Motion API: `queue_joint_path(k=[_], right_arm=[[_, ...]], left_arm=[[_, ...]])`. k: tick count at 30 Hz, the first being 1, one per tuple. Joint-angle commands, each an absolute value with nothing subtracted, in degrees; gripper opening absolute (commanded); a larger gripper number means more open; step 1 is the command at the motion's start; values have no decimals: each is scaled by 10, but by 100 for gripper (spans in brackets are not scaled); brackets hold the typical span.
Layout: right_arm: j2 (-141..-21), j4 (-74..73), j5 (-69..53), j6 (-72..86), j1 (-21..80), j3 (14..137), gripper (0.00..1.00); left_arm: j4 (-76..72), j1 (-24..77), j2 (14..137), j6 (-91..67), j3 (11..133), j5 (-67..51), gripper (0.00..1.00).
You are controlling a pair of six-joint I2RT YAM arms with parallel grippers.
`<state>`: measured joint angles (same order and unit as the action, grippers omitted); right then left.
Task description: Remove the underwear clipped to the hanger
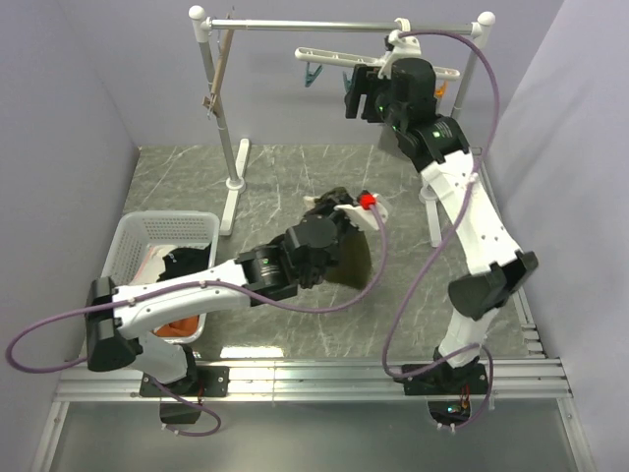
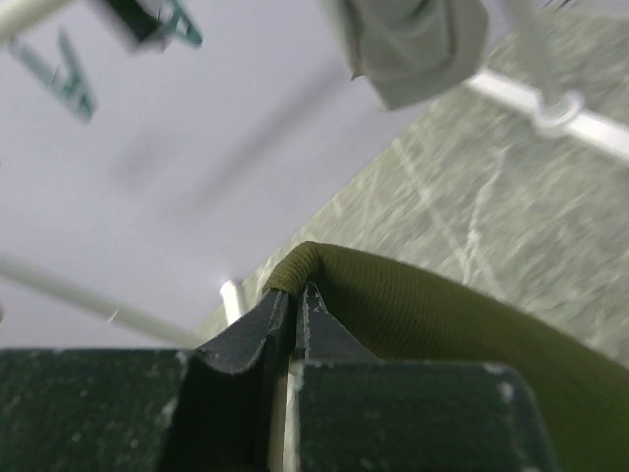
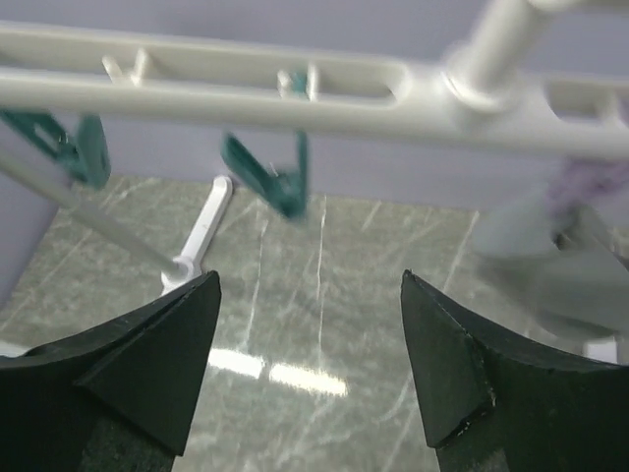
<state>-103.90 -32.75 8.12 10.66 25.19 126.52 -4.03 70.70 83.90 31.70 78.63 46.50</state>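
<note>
Right wrist | right gripper (image 3: 310, 339) wide open, empty | plain light grey brief (image 3: 555, 270) hangs just right of the jaws | left gripper (image 2: 295, 300) clamped on dark olive green brief (image 2: 442, 324)

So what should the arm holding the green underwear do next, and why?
Probably swing the left gripper over to the white basket and release. Its fingers are pinched shut on the olive green briefs, which hang free of the hanger, and the basket sits just to its left with a dark garment already inside.
</note>
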Motion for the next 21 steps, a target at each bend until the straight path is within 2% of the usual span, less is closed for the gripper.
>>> queue_joint_path(k=[1, 7, 9, 12, 16, 21], right_arm=[[-940, -316, 89, 123, 249, 1204, 82], [-836, -328, 86, 137, 249, 1109, 87], [-806, -330, 81, 142, 249, 1089, 87], [-780, -343, 64, 153, 249, 1055, 89], [-754, -354, 38, 172, 254, 1021, 92], [-739, -371, 38, 172, 270, 992, 94]], left_arm=[[-5, 694, 761, 273, 769, 522, 1], [162, 654, 675, 128, 752, 647, 1], [306, 618, 651, 8, 777, 702, 0], [487, 538, 626, -173, 811, 701, 0], [520, 416, 595, -207, 802, 668, 0], [519, 366, 583, -208, 799, 664, 0]])
